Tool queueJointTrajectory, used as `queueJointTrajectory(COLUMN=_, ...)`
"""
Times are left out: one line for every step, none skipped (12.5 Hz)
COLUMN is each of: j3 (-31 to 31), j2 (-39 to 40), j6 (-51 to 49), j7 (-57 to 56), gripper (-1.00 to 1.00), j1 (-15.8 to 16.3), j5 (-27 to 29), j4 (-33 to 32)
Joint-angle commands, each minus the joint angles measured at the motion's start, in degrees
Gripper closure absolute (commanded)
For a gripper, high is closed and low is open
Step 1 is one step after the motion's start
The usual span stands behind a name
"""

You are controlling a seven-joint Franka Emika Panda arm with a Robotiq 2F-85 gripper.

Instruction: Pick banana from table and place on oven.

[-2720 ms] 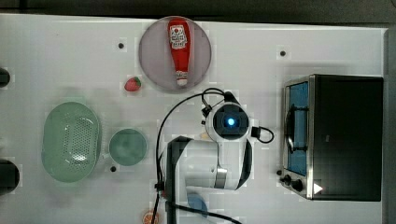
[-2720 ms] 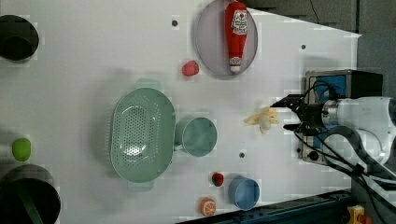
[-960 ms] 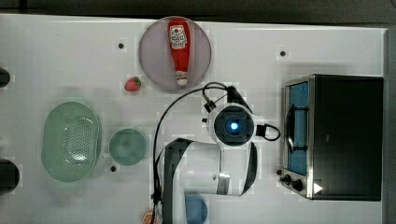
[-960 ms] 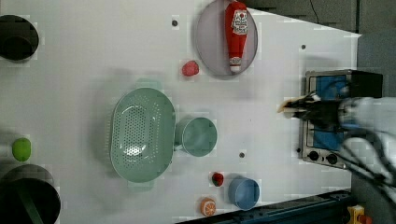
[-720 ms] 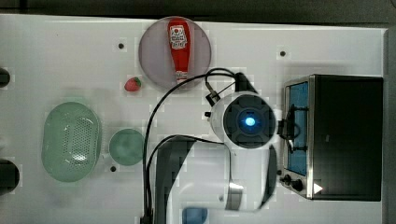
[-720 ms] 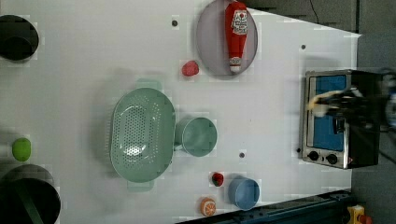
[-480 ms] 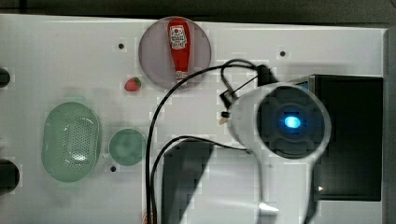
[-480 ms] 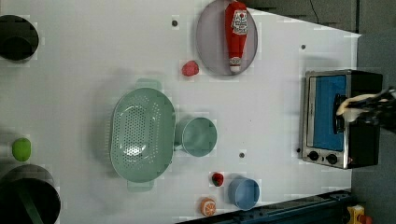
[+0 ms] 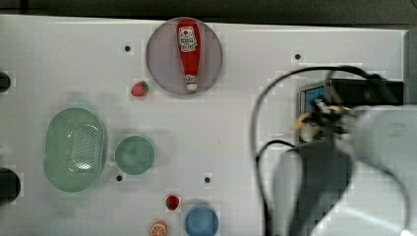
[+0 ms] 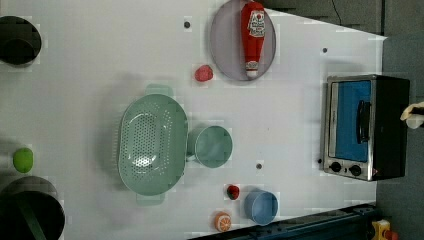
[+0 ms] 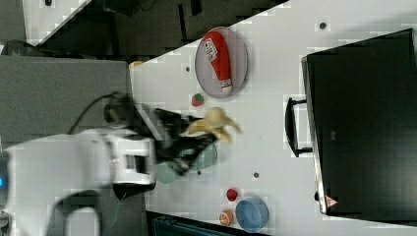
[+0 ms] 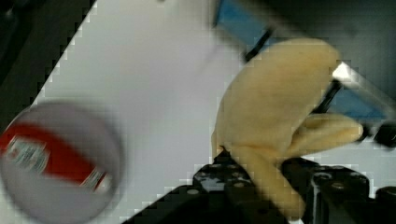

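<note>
Our gripper (image 11: 199, 140) is clamped on the peeled banana (image 11: 215, 125), carrying it above the white table (image 11: 275, 83). Beyond the gripper's tip in the right view stands the oven (image 11: 366, 123), its black top bare.

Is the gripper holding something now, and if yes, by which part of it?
Yes. The gripper holds the banana, a partly peeled one, by its lower end, near the hanging peel strips; the rest sticks out beyond the fingers.
</note>
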Motion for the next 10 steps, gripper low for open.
queueJointTrajectory(j3=-4.9, j2=4.5, j6=1.7, j7=-9.2, gripper=0.49, j1=-2.7, j5=-0.1, j4=-0.7)
queueJointTrajectory(j3=-6.7, j2=6.1, j6=4.3, j7=-11.5, gripper=0.49, j1=-2.7, j5=-1.0, j4=-0.7)
queueJointTrajectory(j3=-8.1, j2=7.9, j6=7.2, j7=-14.3, gripper=0.49, j1=-2.8, j5=-2.1, j4=-0.6)
queueJointTrajectory(j3=-9.3, j2=9.7, j6=10.0, j7=-16.7, gripper=0.49, j1=-2.8, j5=-2.8, j4=-0.6)
queueJointTrajectory(j3=-10.2, j2=11.3, j6=11.1, j7=-18.3, gripper=0.49, j1=-2.8, j5=-2.9, j4=-0.5)
queueJointTrajectory(j3=-11.0, j2=12.8, j6=11.3, j7=-18.4, gripper=0.49, j1=-2.9, j5=-2.9, j4=-0.1)
queueJointTrajectory(j3=-11.9, j2=14.3, j6=11.4, j7=-18.4, gripper=0.49, j1=-3.0, j5=-2.9, j4=0.3)
queueJointTrajectory(j3=-12.4, j2=15.4, j6=11.7, j7=-18.7, gripper=0.49, j1=-3.0, j5=-2.9, j4=0.9)
queueJointTrajectory(j3=-12.4, j2=16.0, j6=12.0, j7=-18.9, gripper=0.49, j1=-3.0, j5=-2.9, j4=1.4)
queueJointTrajectory(j3=-12.2, j2=16.3, j6=11.8, j7=-18.9, gripper=0.49, j1=-3.0, j5=-2.8, j4=1.4)
